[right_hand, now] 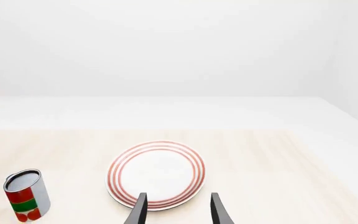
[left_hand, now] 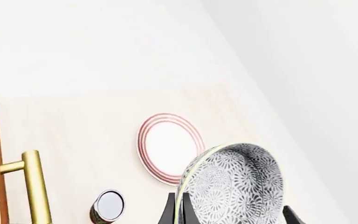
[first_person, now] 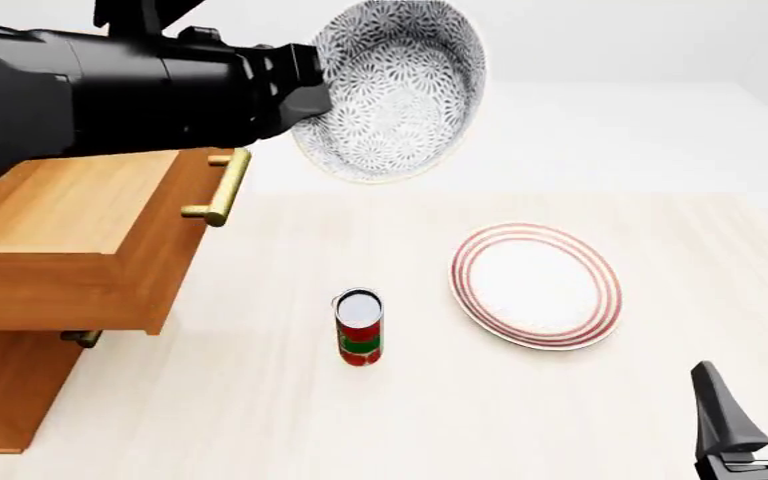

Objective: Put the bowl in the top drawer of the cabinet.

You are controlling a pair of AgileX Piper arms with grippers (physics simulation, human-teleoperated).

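The bowl (first_person: 398, 90) I'm holding looks like glazed ceramic, smooth with that lacy blue-grey print, and the plate (first_person: 536, 285) at centre right looks like the same glossy stuff. Top drawer (first_person: 84, 250) at left is warm matt wood with a shiny brass handle (first_person: 224, 188). My arm's matt black plastic, the can (first_person: 359, 326) has a metal lid, and the table (first_person: 224, 420) is plain white.

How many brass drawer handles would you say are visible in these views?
2. One handle sits on the front of the pulled-out top drawer. A second handle peeks out beneath it, mostly hidden. The arm covers the cabinet's rear, so others may be hidden.
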